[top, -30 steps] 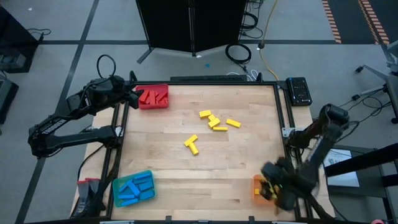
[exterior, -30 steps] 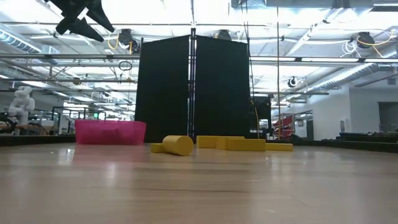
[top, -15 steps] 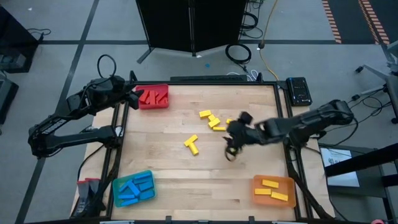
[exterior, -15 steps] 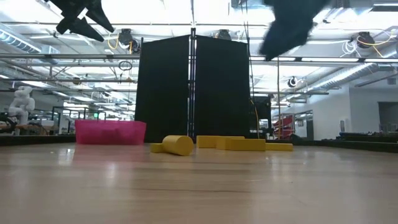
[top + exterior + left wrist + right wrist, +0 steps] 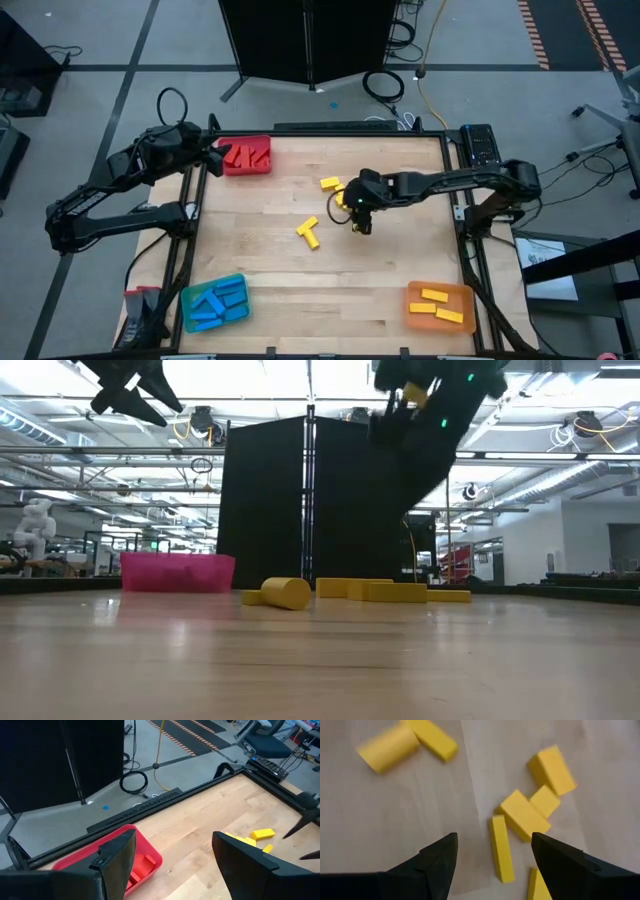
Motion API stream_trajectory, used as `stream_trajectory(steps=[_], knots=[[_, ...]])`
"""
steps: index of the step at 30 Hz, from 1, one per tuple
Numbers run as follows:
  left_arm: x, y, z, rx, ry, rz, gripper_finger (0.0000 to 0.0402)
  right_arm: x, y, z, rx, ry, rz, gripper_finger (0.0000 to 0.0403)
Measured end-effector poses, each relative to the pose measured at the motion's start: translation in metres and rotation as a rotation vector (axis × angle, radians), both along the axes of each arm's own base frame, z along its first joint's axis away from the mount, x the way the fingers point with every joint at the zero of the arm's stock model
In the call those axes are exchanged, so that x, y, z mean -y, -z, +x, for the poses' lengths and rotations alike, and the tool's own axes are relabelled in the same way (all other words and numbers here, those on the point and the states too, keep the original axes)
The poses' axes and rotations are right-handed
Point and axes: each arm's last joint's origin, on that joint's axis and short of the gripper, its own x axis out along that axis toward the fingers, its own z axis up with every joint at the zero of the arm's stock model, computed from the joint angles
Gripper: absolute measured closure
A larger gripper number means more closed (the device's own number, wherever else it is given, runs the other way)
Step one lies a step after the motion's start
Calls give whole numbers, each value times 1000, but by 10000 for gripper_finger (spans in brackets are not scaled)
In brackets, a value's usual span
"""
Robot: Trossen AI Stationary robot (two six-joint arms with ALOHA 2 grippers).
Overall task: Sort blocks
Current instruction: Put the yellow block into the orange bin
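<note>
Several yellow blocks lie loose mid-table: a cluster (image 5: 340, 193) and a pair (image 5: 308, 232), one of that pair a short cylinder (image 5: 387, 747). In the right wrist view a thin yellow bar (image 5: 501, 847) lies flat between wider blocks (image 5: 522, 815). My right gripper (image 5: 358, 215) hovers open above this cluster, its fingers (image 5: 437, 865) either side of the thin bar and touching nothing. My left gripper (image 5: 208, 155) waits open, raised beside the red tray (image 5: 245, 155), which holds red blocks (image 5: 142, 865).
A blue tray (image 5: 215, 302) with blue blocks sits at the near left corner. An orange tray (image 5: 440, 305) with yellow blocks sits at the near right corner. A dark device (image 5: 482, 145) lies beyond the far right corner. Bare wood lies between the trays along the near edge.
My right gripper has swept from above the orange tray at the near right corner toward the far left, and now stands over the yellow cluster mid-table. The arm has stretched out across the table. The blocks and my left arm have kept still.
</note>
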Motion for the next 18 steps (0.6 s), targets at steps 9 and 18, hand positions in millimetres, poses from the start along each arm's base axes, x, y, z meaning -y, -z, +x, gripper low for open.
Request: stream_trajectory(steps=[9, 18], knots=[[0, 0, 0, 0, -4, -2, 134, 16, 53, 14, -181, -27, 38, 151], [0, 0, 0, 0, -4, -3, 134, 25, 89, 20, -291, 5, 64, 214]])
